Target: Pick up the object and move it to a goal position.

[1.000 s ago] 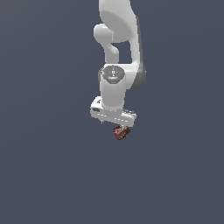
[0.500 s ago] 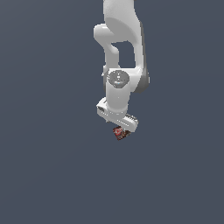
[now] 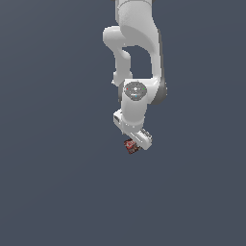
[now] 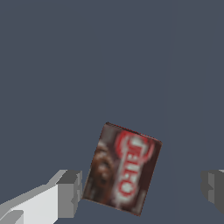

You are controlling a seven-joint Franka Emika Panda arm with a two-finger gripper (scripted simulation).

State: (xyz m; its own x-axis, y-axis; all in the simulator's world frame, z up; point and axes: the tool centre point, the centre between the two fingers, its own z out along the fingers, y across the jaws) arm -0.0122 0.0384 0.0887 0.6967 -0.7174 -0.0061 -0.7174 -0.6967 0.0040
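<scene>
In the exterior view the white arm comes down from the top edge, where its upper part is cut off, and the gripper (image 3: 136,142) at its lower end is seen at an angle that hides the fingertips behind the white hand body. Most of the small dark red box (image 3: 130,145) shows just below the gripper, too small there to read. The wrist view shows far more. One grey finger (image 4: 70,194) stands close beside one edge of the box (image 4: 122,168), seemingly just apart from it, while the other finger (image 4: 214,186) is cut off by the frame edge and stands well clear of the box. The jaws are spread wide, and the box lies between them, nearer the first finger, not clamped. Its face is dark brown with a red oval bearing white lettering. It sits tilted, askew to the fingers, over a plain blue-grey background (image 4: 65,65).
</scene>
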